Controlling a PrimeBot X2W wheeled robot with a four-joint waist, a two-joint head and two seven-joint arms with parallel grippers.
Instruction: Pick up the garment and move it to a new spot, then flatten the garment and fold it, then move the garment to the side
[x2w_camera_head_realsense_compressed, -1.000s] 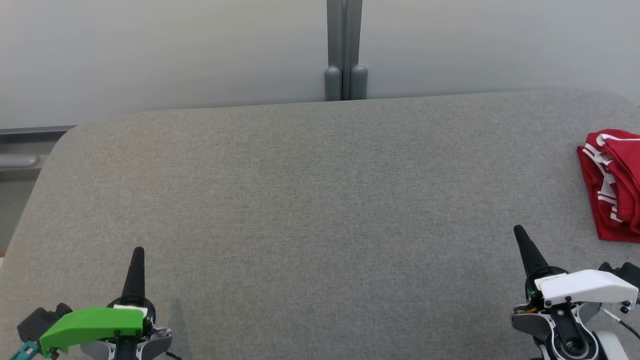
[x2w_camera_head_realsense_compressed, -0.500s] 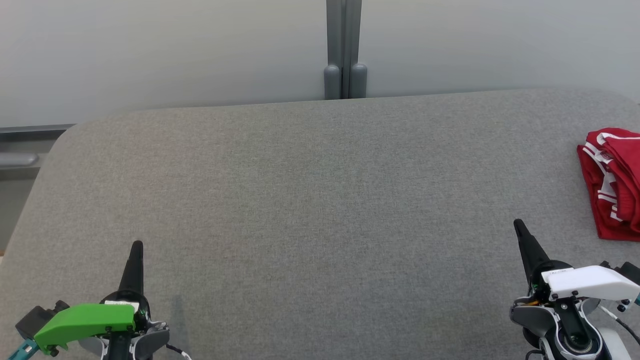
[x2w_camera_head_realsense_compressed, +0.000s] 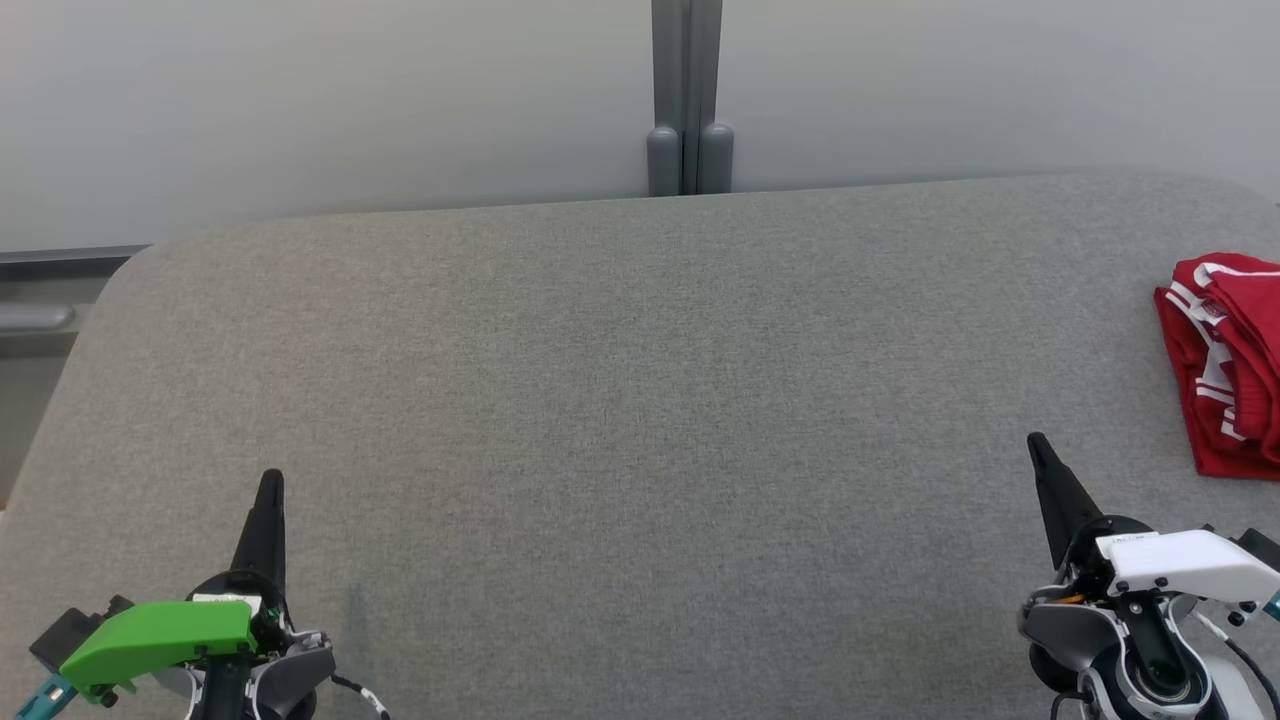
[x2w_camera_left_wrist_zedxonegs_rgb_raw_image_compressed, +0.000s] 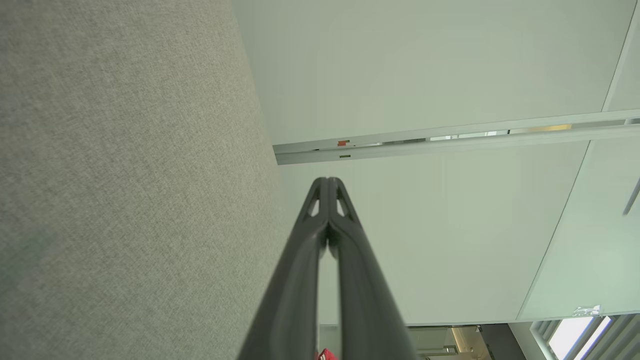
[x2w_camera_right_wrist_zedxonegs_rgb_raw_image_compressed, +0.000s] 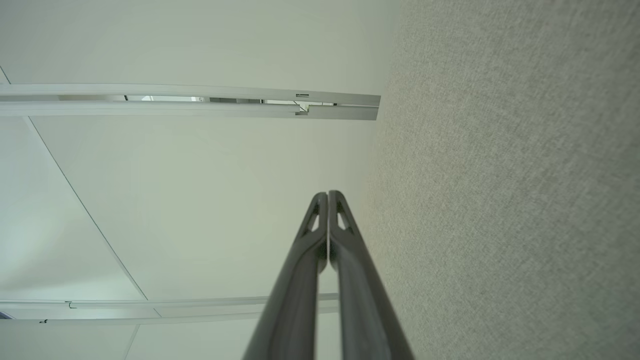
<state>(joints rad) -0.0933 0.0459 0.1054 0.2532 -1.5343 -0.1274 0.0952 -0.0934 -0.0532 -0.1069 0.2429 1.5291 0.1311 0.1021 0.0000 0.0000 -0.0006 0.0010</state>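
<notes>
Both fingertips have crept slightly up the frame: left hand (x2w_camera_head_realsense_compressed: 270, 480) at lower left, right hand (x2w_camera_head_realsense_compressed: 1035, 442) at lower right, each pressed together and empty. Folded red garment (x2w_camera_head_realsense_compressed: 1225, 365) lies at the grey worktop's (x2w_camera_head_realsense_compressed: 640, 400) right edge. It looks placed, so draw back without snagging it.

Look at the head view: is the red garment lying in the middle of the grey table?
No, the red garment lies bunched at the right edge of the table.
</notes>
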